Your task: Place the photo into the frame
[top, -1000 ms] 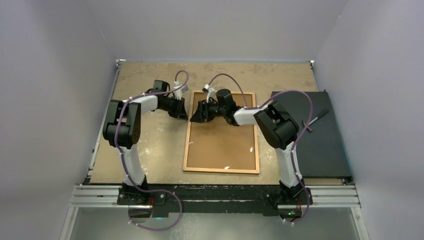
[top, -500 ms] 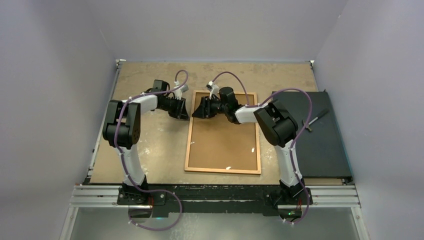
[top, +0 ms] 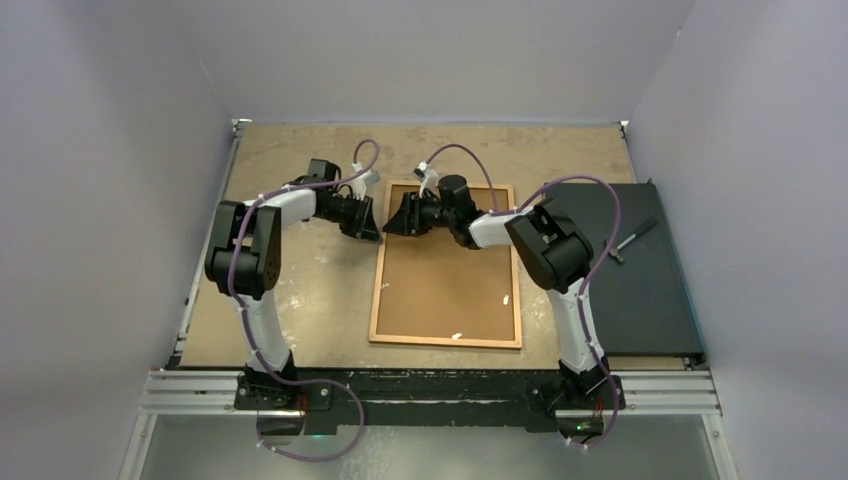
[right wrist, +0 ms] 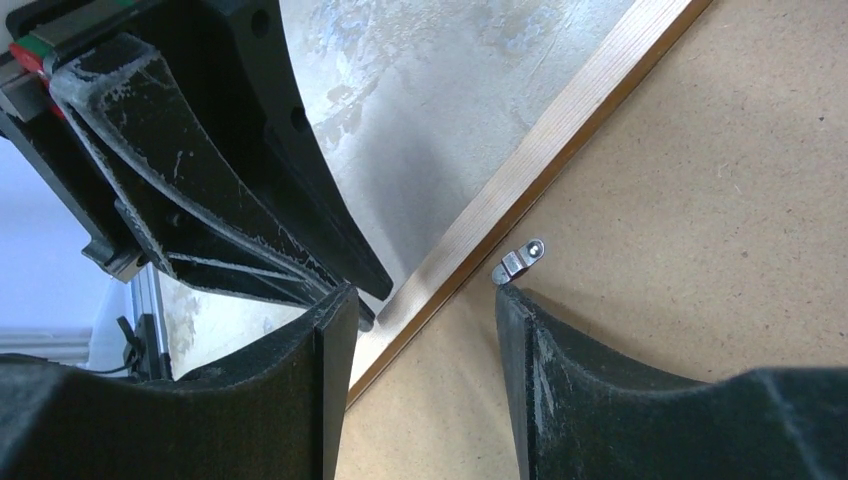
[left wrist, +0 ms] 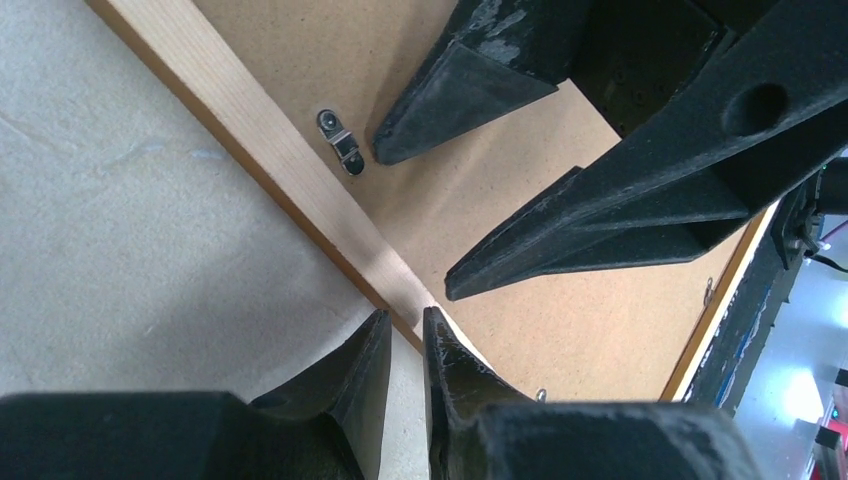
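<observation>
The frame [top: 376, 290] is lying flat on the bench [top: 300, 300] between the two arms, back upward, with a brown backing board [top: 445, 290] sitting inside its rails. The photo is not showing anywhere, so I cannot tell whether it is lying under that board. Both arms are reaching to the far left part of the frame. The right gripper [right wrist: 422, 295] is standing about half open and holding nothing, one fingertip resting right at a small metal clip [right wrist: 520, 260] just inside the left rail. The left gripper [left wrist: 405, 320] is hovering at that rail's outer edge, its fingers drawn to a narrow slit and gripping nothing visible. The clip seems to be the step in hand. Next, the right fingertip is likely needing to swing the clip round while the left gripper is steadying the rail.
</observation>
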Robot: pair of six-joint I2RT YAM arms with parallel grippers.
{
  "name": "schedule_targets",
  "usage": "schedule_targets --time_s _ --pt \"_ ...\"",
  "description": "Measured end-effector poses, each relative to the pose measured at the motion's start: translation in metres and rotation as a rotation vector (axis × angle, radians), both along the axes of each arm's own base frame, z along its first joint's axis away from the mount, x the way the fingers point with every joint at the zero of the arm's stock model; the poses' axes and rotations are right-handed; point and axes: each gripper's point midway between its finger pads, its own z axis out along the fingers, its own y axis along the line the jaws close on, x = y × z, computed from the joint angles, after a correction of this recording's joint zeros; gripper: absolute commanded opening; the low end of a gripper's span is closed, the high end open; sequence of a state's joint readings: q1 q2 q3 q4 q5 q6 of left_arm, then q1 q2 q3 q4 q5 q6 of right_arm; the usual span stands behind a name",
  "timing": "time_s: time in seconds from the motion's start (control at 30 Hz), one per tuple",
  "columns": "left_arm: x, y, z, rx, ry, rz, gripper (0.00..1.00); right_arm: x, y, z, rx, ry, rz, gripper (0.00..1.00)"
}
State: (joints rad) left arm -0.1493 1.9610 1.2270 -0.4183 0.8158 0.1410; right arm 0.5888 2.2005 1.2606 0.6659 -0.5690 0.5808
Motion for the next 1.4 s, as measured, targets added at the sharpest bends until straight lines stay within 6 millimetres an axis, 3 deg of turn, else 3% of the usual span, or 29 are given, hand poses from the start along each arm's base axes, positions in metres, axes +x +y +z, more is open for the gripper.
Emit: schedule_targets --time_s 0.77,1.1,1.4 --pt "0.003 -0.004 -0.004 -0.002 -0.013 0.0 0.06 -0.005 0.012 -0.001 0.036 0.015 -0.02 0.55" --pt "0.004 -0.004 -0.004 -0.006 -0.018 -0.002 0.05 -0.015 -0.002 0.003 0.021 0.019 -0.068 0.64" --pt "0.004 -0.004 -0.004 -0.006 -0.018 -0.002 0.04 -0.004 -0.004 0.004 0.0 -0.003 -0.112 0.6"
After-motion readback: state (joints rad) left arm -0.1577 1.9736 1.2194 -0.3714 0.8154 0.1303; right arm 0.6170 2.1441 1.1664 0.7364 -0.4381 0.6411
